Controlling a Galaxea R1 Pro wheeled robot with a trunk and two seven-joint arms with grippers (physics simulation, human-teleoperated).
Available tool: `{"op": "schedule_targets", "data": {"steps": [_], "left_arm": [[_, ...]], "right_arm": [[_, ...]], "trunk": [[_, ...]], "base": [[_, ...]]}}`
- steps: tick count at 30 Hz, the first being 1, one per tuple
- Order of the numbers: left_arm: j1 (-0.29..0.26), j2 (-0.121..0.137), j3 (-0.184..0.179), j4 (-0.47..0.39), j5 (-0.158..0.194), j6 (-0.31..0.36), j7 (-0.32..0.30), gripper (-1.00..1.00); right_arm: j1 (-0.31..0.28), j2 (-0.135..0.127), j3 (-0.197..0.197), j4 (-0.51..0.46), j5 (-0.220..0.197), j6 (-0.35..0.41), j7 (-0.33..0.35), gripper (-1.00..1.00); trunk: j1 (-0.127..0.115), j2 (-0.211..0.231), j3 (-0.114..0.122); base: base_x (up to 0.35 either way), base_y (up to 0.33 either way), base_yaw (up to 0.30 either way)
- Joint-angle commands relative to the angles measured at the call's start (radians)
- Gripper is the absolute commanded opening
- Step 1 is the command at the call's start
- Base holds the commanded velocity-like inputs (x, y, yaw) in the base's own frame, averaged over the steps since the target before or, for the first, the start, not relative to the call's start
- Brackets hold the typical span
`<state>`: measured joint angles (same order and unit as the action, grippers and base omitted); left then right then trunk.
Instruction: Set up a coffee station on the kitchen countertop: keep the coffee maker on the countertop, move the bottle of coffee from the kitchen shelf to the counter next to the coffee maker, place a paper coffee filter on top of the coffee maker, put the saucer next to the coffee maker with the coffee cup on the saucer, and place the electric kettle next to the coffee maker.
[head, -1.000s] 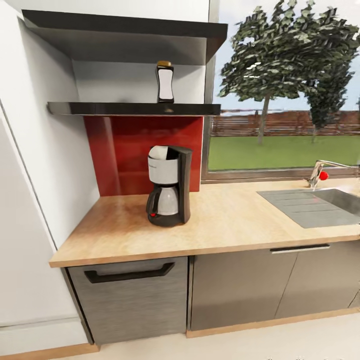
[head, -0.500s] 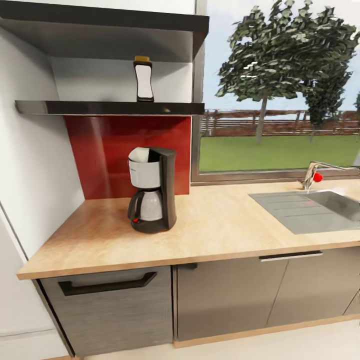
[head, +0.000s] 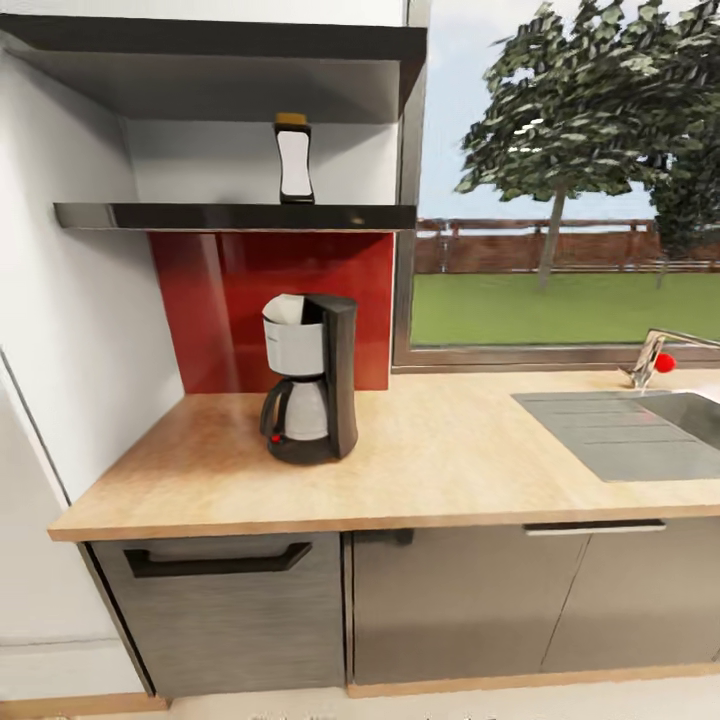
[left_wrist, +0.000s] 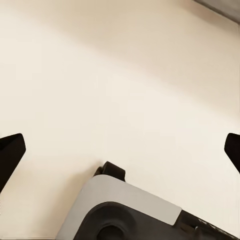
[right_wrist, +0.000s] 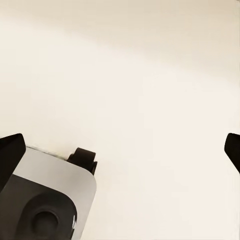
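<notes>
In the head view the coffee maker (head: 307, 378) stands on the light-wood bench (head: 450, 460) against the red backsplash (head: 240, 300), with the bottle of coffee (head: 294, 159) upright on the black shelf (head: 235, 215) above it and a sink (head: 640, 430) well off to the right. The left wrist view shows the left tool (left_wrist: 120, 150) with its dark fingertips (left_wrist: 10, 152) wide apart over pale floor (left_wrist: 125, 75) and part of the robot's grey base (left_wrist: 130, 210). The right wrist view shows the right tool (right_wrist: 120, 150) likewise spread, fingertips (right_wrist: 10, 150) at the picture's edges, above the same floor.

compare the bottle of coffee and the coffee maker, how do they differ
The bottle of coffee stands on the shelf; the coffee maker sits below on the countertop. The bottle is slim and shorter with a yellow cap; the maker is bulkier, black and silver-grey. Both stand upright, with nothing touching them.
</notes>
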<state>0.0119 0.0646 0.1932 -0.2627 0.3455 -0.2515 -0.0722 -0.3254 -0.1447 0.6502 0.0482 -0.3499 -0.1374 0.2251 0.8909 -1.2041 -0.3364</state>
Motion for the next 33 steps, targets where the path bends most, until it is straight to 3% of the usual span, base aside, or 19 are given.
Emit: {"op": "schedule_targets", "data": {"steps": [1,11,27,33], "left_arm": [[0.0,0.0,0.002,-0.001,0.01,0.0,-0.007,1.0],[0.0,-0.001,0.0,0.0,0.009,0.001,-0.008,1.0],[0.0,-0.002,0.001,-0.002,0.009,0.0,-0.008,1.0],[0.001,-0.001,-0.016,-0.121,0.005,0.009,-0.039,1.0]], "right_arm": [[-0.001,0.001,0.008,0.004,-0.011,-0.006,0.007,1.0],[-0.001,-0.001,0.008,0.004,-0.009,-0.006,0.008,1.0],[0.002,-0.001,0.008,0.003,-0.008,-0.005,0.008,1.0],[0.002,-0.001,0.008,0.003,-0.009,-0.005,0.007,1.0]], "trunk": [[0.0,-0.001,-0.001],[0.0,-0.001,-0.001],[0.0,-0.001,-0.001],[0.0,-0.001,-0.001]], "base": [[-0.188,-0.144,0.105],[-0.196,-0.199,0.026],[0.014,-0.096,0.0],[0.003,-0.004,0.0]]}}
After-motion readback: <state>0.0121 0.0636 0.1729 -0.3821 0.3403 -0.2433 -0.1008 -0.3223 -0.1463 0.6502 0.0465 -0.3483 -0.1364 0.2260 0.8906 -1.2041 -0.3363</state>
